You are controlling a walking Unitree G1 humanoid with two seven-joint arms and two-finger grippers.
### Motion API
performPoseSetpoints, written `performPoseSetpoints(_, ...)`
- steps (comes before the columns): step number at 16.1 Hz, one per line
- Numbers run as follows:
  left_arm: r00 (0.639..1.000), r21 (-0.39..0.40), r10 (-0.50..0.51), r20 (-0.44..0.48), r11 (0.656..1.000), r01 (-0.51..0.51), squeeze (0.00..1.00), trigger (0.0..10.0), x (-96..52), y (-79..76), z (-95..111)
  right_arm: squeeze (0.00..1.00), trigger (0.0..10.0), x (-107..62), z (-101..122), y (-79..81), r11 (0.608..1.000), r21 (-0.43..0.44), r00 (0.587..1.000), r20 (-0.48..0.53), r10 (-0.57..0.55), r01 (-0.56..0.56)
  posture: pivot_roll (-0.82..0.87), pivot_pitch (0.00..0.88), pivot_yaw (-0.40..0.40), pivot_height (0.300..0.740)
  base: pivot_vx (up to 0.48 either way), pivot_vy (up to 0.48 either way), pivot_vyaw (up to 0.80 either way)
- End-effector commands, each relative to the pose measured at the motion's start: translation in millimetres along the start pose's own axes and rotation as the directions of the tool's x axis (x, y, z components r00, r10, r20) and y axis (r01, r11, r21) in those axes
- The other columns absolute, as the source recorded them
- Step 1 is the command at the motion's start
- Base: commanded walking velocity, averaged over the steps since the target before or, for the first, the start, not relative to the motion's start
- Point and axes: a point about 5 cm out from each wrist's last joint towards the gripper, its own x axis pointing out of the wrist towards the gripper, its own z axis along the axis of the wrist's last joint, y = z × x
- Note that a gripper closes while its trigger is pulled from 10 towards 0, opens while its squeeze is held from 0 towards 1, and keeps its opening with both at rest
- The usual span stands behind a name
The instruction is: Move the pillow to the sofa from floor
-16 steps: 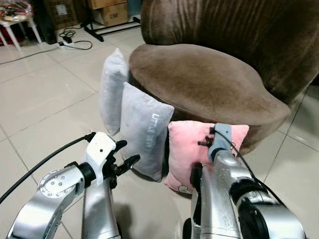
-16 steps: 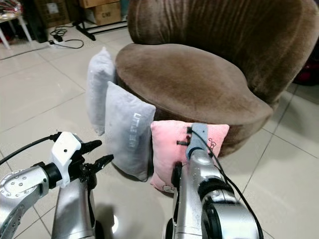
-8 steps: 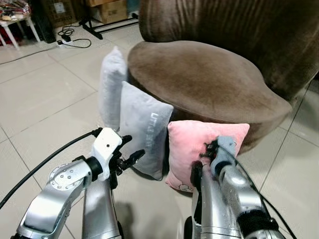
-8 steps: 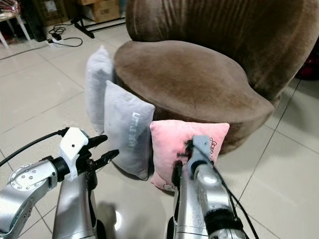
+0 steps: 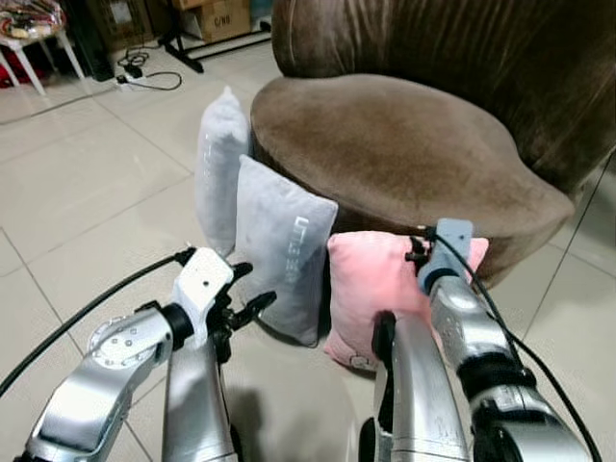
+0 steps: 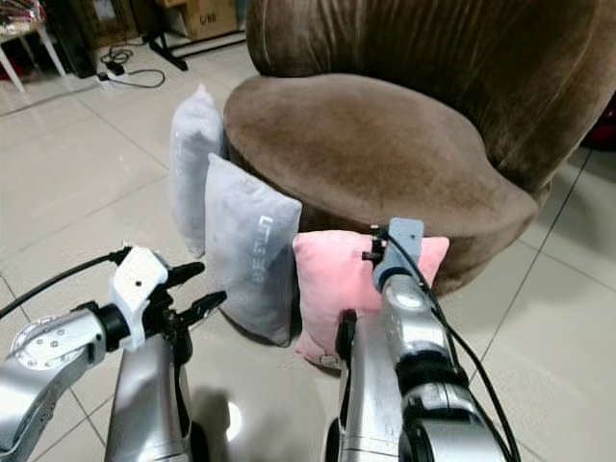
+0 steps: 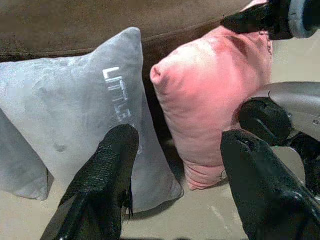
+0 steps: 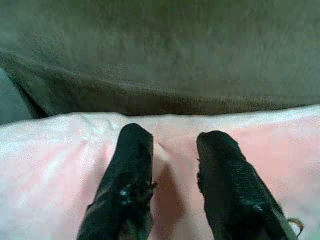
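A pink pillow (image 5: 371,289) stands on the tiled floor, leaning against the front of the brown sofa (image 5: 385,144). My right gripper (image 8: 175,135) is at the pillow's top edge, open, with both fingers pressed into the pink fabric and a small crease between them. In the eye views its silver wrist (image 5: 448,241) covers part of the pillow's top edge, beside the upper right corner. My left gripper (image 5: 252,287) hangs open with nothing in it, low and to the left, in front of a grey pillow (image 5: 279,250). In the left wrist view the pink pillow (image 7: 215,100) lies between its fingers, at a distance.
The lettered grey pillow and a second grey pillow (image 5: 219,164) behind it also lean on the sofa. Bare tiled floor (image 5: 87,192) spreads to the left. A power strip with cables (image 5: 144,72), cardboard boxes (image 5: 217,14) and a white table leg (image 5: 29,53) are at the back left.
My right gripper has moved up and forward onto the pink pillow's top edge. The left gripper has barely moved. The camera has shifted a little; the pillows stay put.
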Motion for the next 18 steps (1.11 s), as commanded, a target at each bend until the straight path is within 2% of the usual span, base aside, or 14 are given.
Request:
performPoseSetpoints(1, 1.000, 0.014, -0.004, 0.002, 1.000, 0.004, 0.00, 10.0, -2.3, -0.9, 2.9, 1.00, 10.0, 2.7, 3.2, -3.9, 1.000, -0.001, 0.999, -0.009, -0.031, 0.031, -0.07, 0.000, 0.006, 0.385, 0.000, 0.000, 0.00)
performPoseSetpoints(5, 1.000, 0.007, -0.021, -0.015, 1.000, 0.021, 0.00, 10.0, -10.0, -6.9, 1.3, 1.00, 10.0, 13.7, 15.0, -1.7, 0.997, -0.073, 0.998, -0.046, -0.040, 0.037, -0.05, 0.000, -0.015, 0.385, 0.000, 0.000, 0.00)
performPoseSetpoints(8, 0.999, -0.006, -0.025, -0.032, 1.000, 0.025, 0.00, 10.0, -16.8, -11.4, -2.1, 1.00, 10.0, 15.6, 14.1, 1.7, 0.997, -0.079, 0.996, -0.090, 0.016, -0.023, -0.05, 0.000, -0.024, 0.385, 0.000, 0.000, 0.00)
performPoseSetpoints(12, 0.999, -0.019, -0.030, -0.044, 0.999, 0.029, 0.00, 10.0, -21.6, -16.9, -3.9, 1.00, 10.0, 18.3, 20.0, -5.6, 0.994, -0.097, 0.995, -0.091, 0.031, -0.040, -0.05, 0.000, -0.031, 0.385, 0.000, 0.000, 0.00)
performPoseSetpoints(15, 0.998, -0.025, -0.033, -0.047, 0.999, 0.032, 0.00, 10.0, -22.9, -19.2, -3.7, 1.00, 10.0, 20.3, 29.8, -3.2, 0.967, -0.219, 0.990, -0.084, 0.114, -0.130, -0.05, 0.001, -0.035, 0.385, 0.000, 0.000, 0.00)
performPoseSetpoints(16, 0.998, -0.028, -0.035, -0.048, 0.999, 0.034, 0.00, 10.0, -23.5, -20.4, -3.8, 1.00, 10.0, 21.2, 31.8, -6.2, 0.964, -0.239, 0.990, -0.097, 0.099, -0.120, -0.05, 0.002, -0.038, 0.385, 0.000, 0.000, 0.00)
performPoseSetpoints(18, 0.998, -0.035, -0.036, -0.051, 0.999, 0.034, 0.00, 10.0, -24.0, -22.0, -4.1, 1.00, 10.0, 21.0, 27.9, -10.4, 0.983, -0.143, 0.984, -0.149, 0.093, -0.115, -0.05, 0.002, -0.041, 0.385, 0.000, 0.000, 0.00)
